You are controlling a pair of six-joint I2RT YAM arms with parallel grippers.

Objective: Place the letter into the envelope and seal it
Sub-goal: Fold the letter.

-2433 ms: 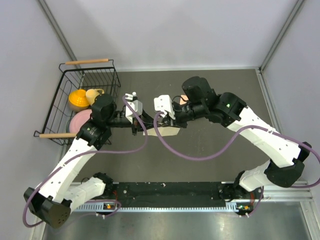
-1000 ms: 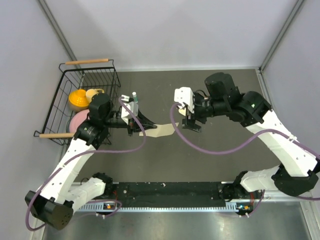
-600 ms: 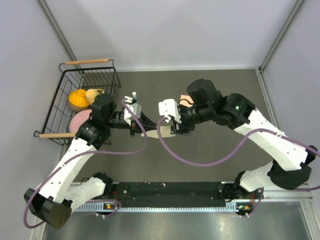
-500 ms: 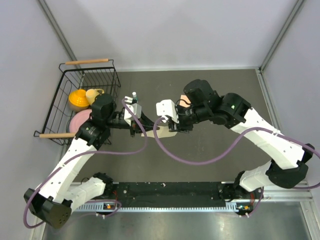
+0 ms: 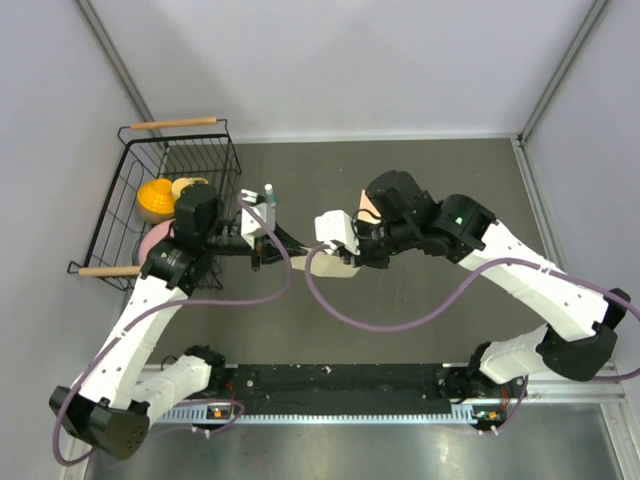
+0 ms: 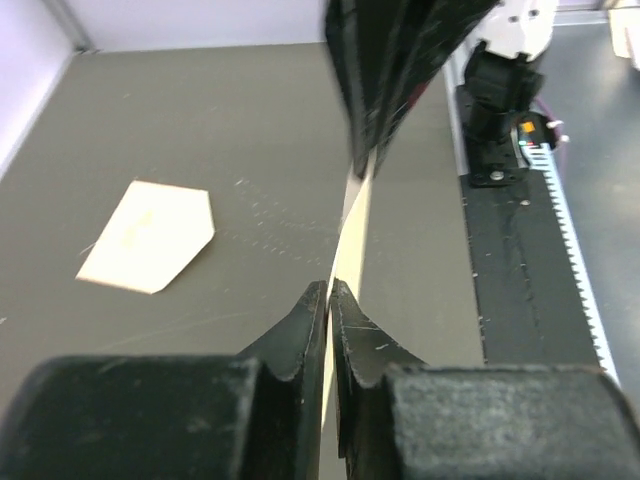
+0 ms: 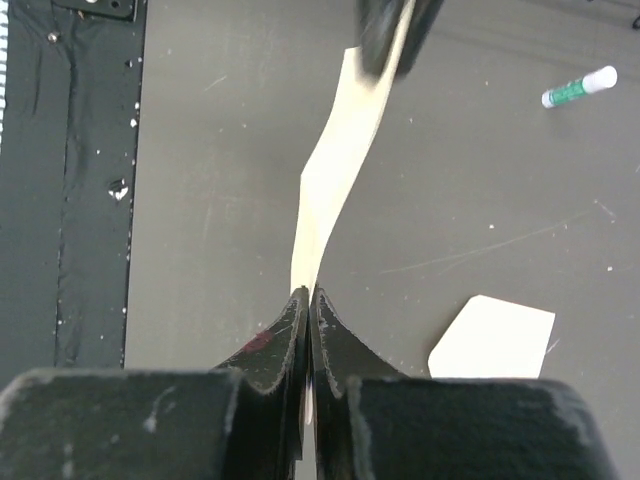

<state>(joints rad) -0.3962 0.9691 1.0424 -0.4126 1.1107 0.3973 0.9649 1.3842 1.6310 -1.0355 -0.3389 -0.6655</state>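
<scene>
Wire basket [image 5: 112, 200]: at the left edge of the tabletop [image 5: 430, 345], close to the left wall, with yellow and pink items inside.
Left gripper [image 6: 328, 293]: jaws pinched almost together on the left end of the letter [image 7: 335, 170].
Glue stick [image 5: 268, 192]: lying just beyond the left gripper, on its far side.
Letter: a cream sheet, edge-on and slightly bowed, strung between the two grippers clear of the tabletop, about mid-table.
Right gripper [image 7: 308, 298]: jaws closed tight on the letter's right end.
Envelope [image 6: 150, 235]: flat on the tabletop on the far side of the letter, one end pointed, apart from the sheet.
Open room: bare surface right of the right arm, and between the letter and the black base rail [image 5: 340, 378].
Views: from above, the right arm covers all but a peach corner of the envelope. Only the left wrist camera shows its whole outline.
Surface: dark grey, matte, finely scratched and speckled.
Room: pale grey walls on three sides.
</scene>
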